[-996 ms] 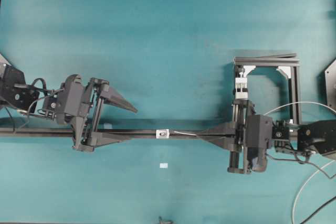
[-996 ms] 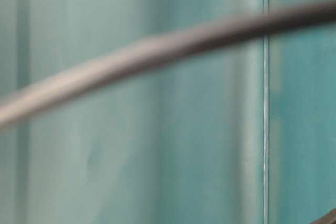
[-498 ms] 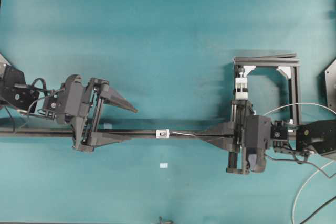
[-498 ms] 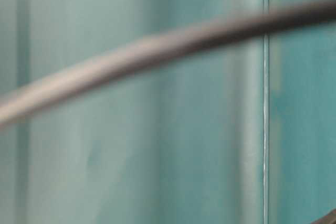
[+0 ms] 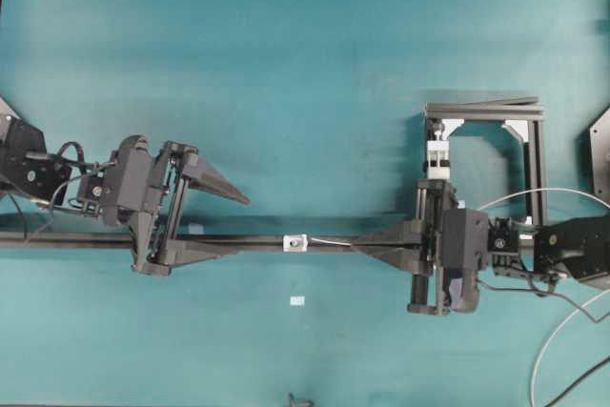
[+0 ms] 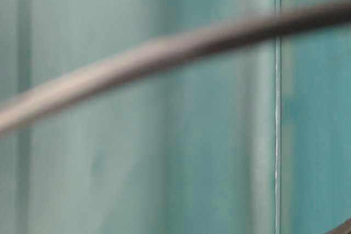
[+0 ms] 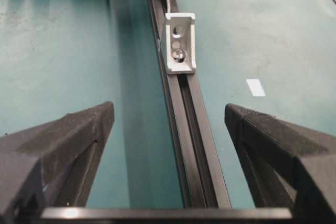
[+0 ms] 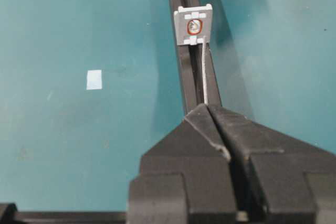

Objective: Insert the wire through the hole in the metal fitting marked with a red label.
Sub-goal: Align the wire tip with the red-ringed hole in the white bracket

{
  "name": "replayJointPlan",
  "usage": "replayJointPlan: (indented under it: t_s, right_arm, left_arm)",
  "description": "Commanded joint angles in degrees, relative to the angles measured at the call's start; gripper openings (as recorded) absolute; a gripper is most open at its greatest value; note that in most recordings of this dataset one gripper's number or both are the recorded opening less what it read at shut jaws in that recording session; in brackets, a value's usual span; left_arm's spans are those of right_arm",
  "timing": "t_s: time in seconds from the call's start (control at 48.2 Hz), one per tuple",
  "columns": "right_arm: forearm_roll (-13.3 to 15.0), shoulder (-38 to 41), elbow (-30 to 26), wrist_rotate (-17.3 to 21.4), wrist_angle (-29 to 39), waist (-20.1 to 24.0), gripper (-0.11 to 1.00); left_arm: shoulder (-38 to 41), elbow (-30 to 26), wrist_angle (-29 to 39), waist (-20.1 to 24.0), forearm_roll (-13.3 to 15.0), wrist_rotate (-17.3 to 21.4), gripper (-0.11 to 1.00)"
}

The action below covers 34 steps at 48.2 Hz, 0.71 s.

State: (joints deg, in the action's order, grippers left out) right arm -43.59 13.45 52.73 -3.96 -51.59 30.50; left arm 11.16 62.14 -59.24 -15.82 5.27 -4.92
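Wire (image 8: 204,74): thin, silver-grey, running from the right gripper's tips along the rail to the fitting's lower edge; tip at or just under the face, below the hole. Whether it has entered, cannot tell.
Metal fitting (image 8: 195,24): small silvery bracket seated on the black rail (image 7: 194,145), mid-table in the overhead view (image 5: 296,242).
Hole (image 8: 195,25): dark spot ringed in red, centre of the fitting's face.
Right gripper (image 8: 208,109): jaws pinched together on the wire, pointing along the rail at the fitting.
Left gripper (image 7: 168,124): jaws spread wide, one finger either side of the rail, holding nothing; fitting lies ahead of it.
Tape square (image 8: 94,79): pale, flat on the teal table (image 5: 305,64), beside the rail.
Table-level view: blurred, nothing legible.
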Motion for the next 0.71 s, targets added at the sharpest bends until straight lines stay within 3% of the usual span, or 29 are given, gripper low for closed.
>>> replayJointPlan:
  t_s: [0.0,0.685]
  right_arm:
    - [0.5,-0.3,-1.1,-0.1,-0.5,-0.2,-0.01]
    - [2.4,0.0,-1.6,-0.1,-1.1,-0.6,-0.01]
  left_arm:
    - [-0.8,-0.4,-0.3,0.1,-0.1,-0.1,0.62]
    - [-0.9,-0.5,-0.4,0.1,-0.1,-0.1,0.62]
